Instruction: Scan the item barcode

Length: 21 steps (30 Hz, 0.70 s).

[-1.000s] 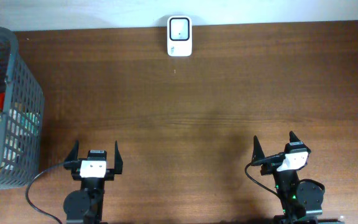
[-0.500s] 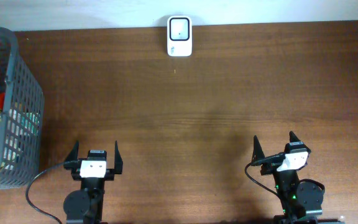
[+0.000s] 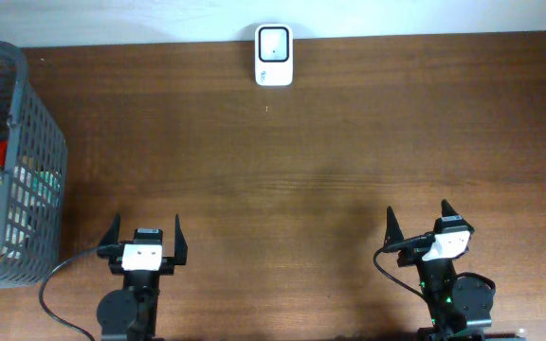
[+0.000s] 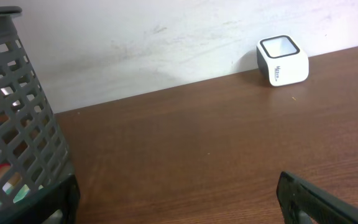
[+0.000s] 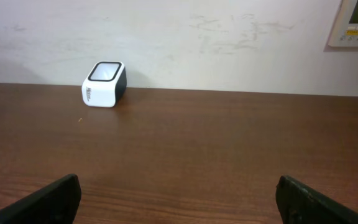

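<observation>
Scanner (image 3: 274, 55): white, dark-framed window

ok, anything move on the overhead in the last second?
Nothing visibly changed. The left hand and right hand are open and empty at the near edge as before. The barcode scanner at the far edge and the grey basket on the left are where they were.

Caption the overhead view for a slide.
With left gripper and right gripper open, white scanner sits at the back edge, grey basket far left.
</observation>
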Motion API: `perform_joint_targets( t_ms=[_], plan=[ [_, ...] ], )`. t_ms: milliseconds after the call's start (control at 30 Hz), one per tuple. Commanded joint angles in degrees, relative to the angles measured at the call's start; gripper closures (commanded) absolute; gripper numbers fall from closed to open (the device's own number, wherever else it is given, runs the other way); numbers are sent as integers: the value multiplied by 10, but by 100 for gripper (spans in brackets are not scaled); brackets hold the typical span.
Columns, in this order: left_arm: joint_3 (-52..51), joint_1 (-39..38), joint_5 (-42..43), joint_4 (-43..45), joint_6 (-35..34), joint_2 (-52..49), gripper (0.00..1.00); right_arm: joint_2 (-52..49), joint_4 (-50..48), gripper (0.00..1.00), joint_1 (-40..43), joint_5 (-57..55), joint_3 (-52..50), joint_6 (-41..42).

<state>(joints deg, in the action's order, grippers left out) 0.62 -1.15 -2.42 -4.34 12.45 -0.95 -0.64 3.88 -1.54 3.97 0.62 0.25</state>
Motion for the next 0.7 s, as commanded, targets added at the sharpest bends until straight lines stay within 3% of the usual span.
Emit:
perform_joint_targets(
  t_ms=[0,667],
  plan=[
    [-1,-2,-3,-3,5,5,1,3,2,1,-3,3,-3,7],
    [-1,-2,0,3,5,5,1,3,2,1,-3,3,-3,7]
  ],
)
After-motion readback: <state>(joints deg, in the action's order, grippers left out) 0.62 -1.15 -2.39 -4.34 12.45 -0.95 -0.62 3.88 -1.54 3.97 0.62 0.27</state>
